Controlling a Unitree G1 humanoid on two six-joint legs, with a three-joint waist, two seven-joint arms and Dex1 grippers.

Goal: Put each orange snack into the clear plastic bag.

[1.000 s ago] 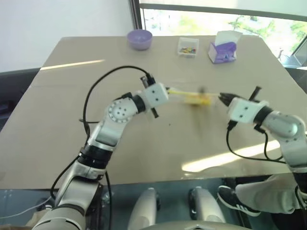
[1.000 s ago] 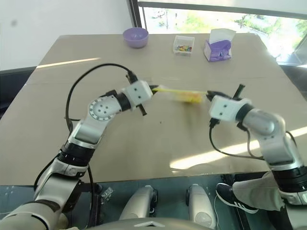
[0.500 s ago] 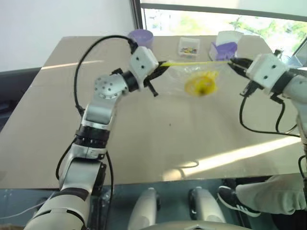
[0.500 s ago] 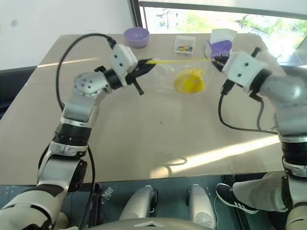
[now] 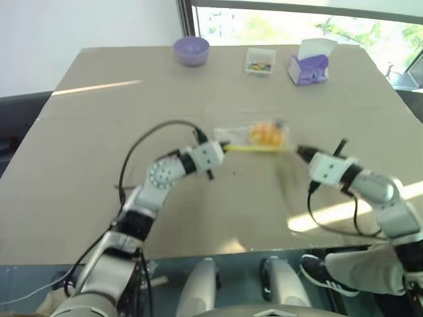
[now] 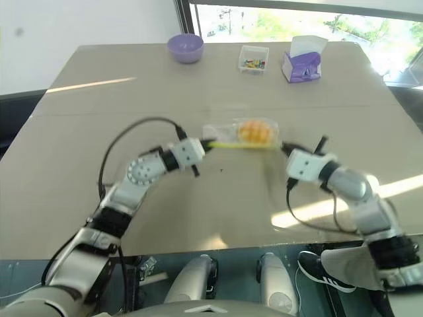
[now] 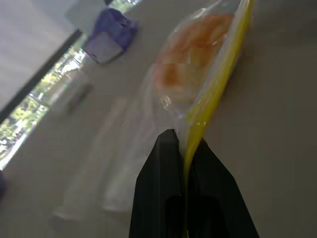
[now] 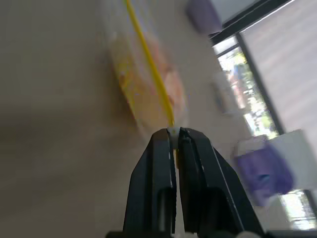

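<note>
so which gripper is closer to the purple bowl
Left. The left gripper holds the clear plastic bag on the side toward the purple bowl; the right gripper holds the far end.

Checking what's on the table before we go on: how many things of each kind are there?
Clear plastic bag: 1
Orange snack, inside the bag: 1
Purple bowl: 1
Small clear box: 1
Tissue box: 1
Total: 5

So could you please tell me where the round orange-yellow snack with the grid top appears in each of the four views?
Left eye view: round orange-yellow snack, middle, inside the clear plastic bag.
Right eye view: middle.
Left wrist view: beyond the fingertips.
Right wrist view: beyond the fingertips.
Shared landmark: the bag's yellow strip, and the purple-and-white tissue box.
</note>
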